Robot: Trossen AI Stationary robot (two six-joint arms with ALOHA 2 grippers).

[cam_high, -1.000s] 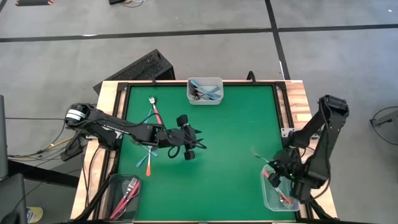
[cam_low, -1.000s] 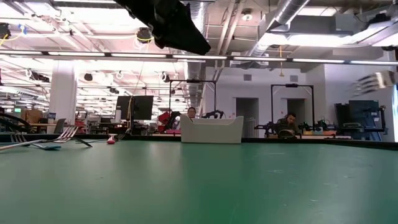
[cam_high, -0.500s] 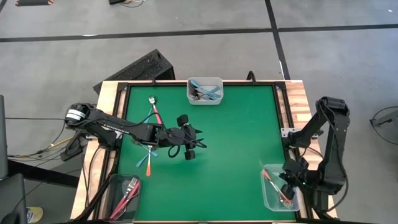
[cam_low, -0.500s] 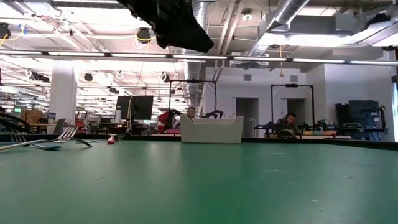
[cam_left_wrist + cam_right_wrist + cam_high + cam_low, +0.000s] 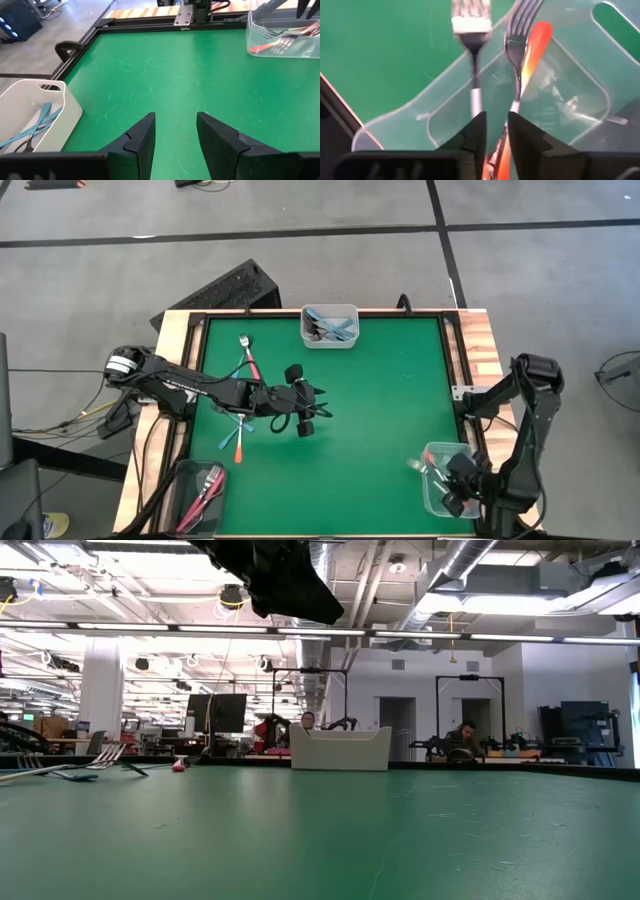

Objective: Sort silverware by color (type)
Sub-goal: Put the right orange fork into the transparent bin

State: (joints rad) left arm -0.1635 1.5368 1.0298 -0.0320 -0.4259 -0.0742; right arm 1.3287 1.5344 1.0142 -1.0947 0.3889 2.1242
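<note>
My right gripper (image 5: 450, 478) is letting go of a fork (image 5: 471, 30) and hovers over the clear container (image 5: 432, 498) at the table's near right corner. An orange-handled fork (image 5: 532, 47) lies in that container. My left gripper (image 5: 175, 131) is open and hangs above the mat left of centre (image 5: 312, 412), touching nothing. Two forks, pink-red and light blue (image 5: 246, 358), lie crossed near the far left. A blue and an orange fork (image 5: 236, 436) lie flat on the mat beside the left arm. My right gripper holds the fork by the handle, between the two opening fingers. The fork lies along the fingers, and its tines (image 5: 470, 17) stick out past the fingertips. It is low over the container. The fingers hide part of its handle.
A white container (image 5: 330, 326) with light blue forks stands at the far edge's middle. A dark-looking clear container (image 5: 200, 492) with pink-red forks stands at the near left corner. A raised black frame (image 5: 455, 350) runs round the green mat. People sit at desks beyond the table (image 5: 462, 740).
My right gripper has moved toward the table's near right corner, carrying the fork lower over the clear container, and has turned on the way. It has begun to let go of the fork.
</note>
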